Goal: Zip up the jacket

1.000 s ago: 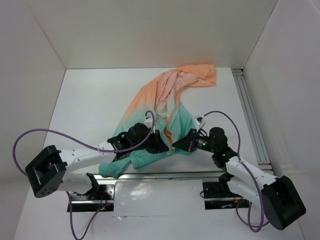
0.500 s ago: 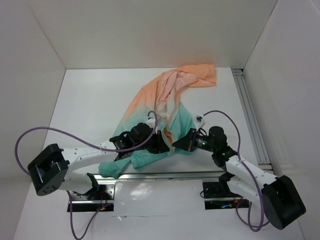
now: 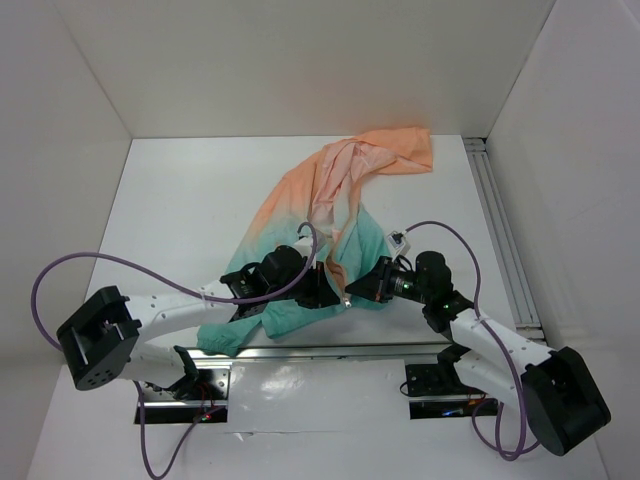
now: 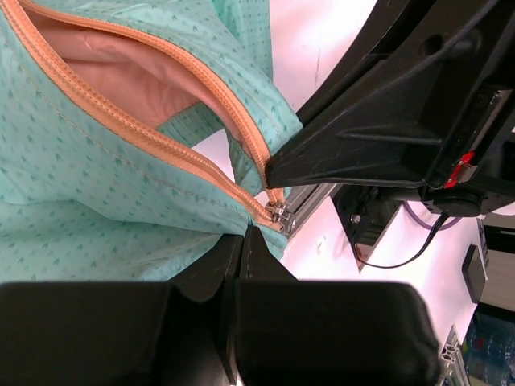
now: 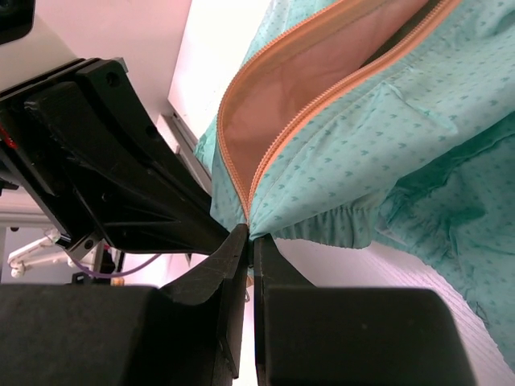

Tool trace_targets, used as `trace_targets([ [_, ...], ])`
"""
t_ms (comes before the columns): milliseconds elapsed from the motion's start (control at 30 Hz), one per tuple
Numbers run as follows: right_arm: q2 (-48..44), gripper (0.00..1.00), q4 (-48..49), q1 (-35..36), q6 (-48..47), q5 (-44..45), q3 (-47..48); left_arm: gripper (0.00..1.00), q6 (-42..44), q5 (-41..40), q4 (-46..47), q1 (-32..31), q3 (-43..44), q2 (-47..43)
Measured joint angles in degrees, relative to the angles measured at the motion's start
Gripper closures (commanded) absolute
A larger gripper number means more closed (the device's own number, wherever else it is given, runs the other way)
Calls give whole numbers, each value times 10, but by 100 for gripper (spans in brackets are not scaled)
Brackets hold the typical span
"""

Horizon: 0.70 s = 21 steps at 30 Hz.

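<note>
The jacket (image 3: 330, 190) lies crumpled on the white table, peach at the far end and teal near the arms. Its orange front zipper (image 4: 161, 141) is open in a long gap that shows the peach lining. The metal slider (image 4: 278, 213) sits at the zipper's bottom end. My left gripper (image 3: 328, 290) is shut on teal fabric right beside the slider, and in its wrist view (image 4: 245, 233) the jaws are pressed together. My right gripper (image 3: 350, 290) is shut on the hem at the zipper's foot (image 5: 249, 239). The two grippers almost touch.
An aluminium rail (image 3: 300, 352) runs along the near edge under the arms, and another rail (image 3: 500, 230) runs along the right side. White walls enclose the table. Purple cables (image 3: 120, 265) loop over both arms. A small white camera sits on the right wrist.
My left gripper has shifted slightly right towards the right gripper, and the right has edged left. The teal hem between them has bunched a little.
</note>
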Motion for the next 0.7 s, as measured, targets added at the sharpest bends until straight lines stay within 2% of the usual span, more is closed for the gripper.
trace_targets([
  [700,-6,100,-17,0,0,17,0,100,0,7,5,0,3,12],
])
